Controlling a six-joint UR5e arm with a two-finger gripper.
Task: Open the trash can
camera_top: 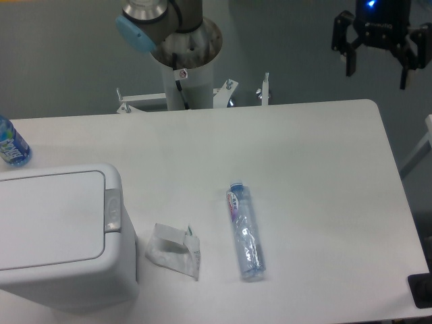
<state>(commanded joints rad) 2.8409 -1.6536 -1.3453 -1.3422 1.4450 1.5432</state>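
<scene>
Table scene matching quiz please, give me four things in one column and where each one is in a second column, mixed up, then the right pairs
Things:
1. trash can
2. crumpled wrapper
3. clear plastic bottle
4. gripper

Places:
A. lying flat near the middle of the table
B. in the air, beyond the table's far right corner
C. at the near left of the table, lid shut
D. on the table between the bin and the lying bottle

Pairs: 1-C, 2-D, 3-A, 4-B
</scene>
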